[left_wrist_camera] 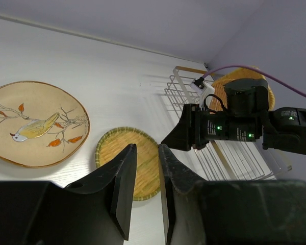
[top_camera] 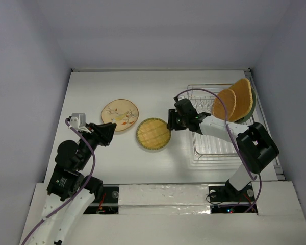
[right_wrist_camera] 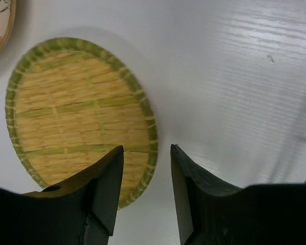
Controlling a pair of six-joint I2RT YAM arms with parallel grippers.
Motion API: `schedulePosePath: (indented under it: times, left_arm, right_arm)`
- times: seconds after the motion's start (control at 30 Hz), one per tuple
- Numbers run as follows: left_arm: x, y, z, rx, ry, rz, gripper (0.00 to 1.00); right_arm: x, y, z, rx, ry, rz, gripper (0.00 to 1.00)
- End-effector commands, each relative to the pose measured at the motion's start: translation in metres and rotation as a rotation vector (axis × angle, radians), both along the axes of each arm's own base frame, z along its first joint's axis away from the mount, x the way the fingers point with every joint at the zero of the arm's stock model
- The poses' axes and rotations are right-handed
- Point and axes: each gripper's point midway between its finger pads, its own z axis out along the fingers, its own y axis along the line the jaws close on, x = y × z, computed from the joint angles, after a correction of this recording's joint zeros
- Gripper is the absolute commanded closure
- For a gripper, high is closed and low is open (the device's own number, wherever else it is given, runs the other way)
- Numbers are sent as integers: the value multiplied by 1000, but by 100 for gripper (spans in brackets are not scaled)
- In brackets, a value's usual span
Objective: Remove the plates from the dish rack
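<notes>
The silver wire dish rack [top_camera: 214, 148] stands at the right. It holds two orange wicker plates [top_camera: 225, 104] on edge, with a pale green plate's rim [top_camera: 253, 108] behind them. A cream plate with a bird and leaf pattern [top_camera: 120, 115] and a round wicker plate with a green rim [top_camera: 153, 134] lie flat on the table. My right gripper [top_camera: 170, 124] is open and empty, low at the wicker plate's right rim [right_wrist_camera: 81, 117]. My left gripper [top_camera: 111, 133] is slightly open and empty, below the cream plate [left_wrist_camera: 33, 122].
The white table is walled on three sides. The rack's front half [left_wrist_camera: 234, 158] shows only bare wires. The right arm [left_wrist_camera: 245, 125] stretches from the rack side toward the table's middle.
</notes>
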Motion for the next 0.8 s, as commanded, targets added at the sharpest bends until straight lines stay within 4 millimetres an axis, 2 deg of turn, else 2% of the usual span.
schedulePosePath:
  times: [0.0,0.1,0.17,0.2,0.3,0.33,0.37,0.4,0.43,0.47,0.5,0.57,0.6,0.63,0.7,0.77]
  left_arm:
    - [1,0,12,-20,-43,1,79]
    - [1,0,11,-20,-39,1,78]
    - [1,0,12,-19,-41,0,78]
    - [1,0,12,-21,-41,0,78]
    - [1,0,11,-19,-40,-2,78]
    - [1,0,12,-21,-41,-2,78]
    - [1,0,12,-19,-41,-2,78]
    - [0,0,12,-20,-43,0,78]
    - [0,0,12,-19,-41,1,78]
    - [0,0,12,-21,-41,0,78]
    - [0,0,12,-20,-44,0,79]
    - [-1,0,13,-23,-46,-2,81]
    - [-1,0,14,-25,-51,-2,82]
    - [-3,1,15,-27,-56,-2,83]
    - [-4,2,17,-30,-65,-2,86]
    - [-7,3,20,-36,-79,-2,86]
  right_arm:
    - [8,-2,0,-9,-43,-46,52]
    - [8,-4,0,-13,-44,-51,52]
    - [6,0,10,0,-64,-44,52]
    - [6,0,16,5,-74,-44,52]
    - [3,4,52,38,-140,-29,54]
    - [3,3,64,55,-164,-34,61]
    - [5,-7,95,83,-239,-79,74]
    - [6,-18,109,80,-280,-126,98]
    - [7,-30,120,68,-317,-177,100]
    - [15,-58,134,27,-373,-291,100]
    - [11,-80,148,13,-401,-349,100]
    - [15,-120,155,-47,-432,-480,100]
    - [14,-152,158,-81,-432,-562,100]
    - [13,-171,158,-111,-436,-613,100]
    - [6,-227,155,-211,-429,-770,100]
    - [0,-256,156,-256,-433,-847,100]
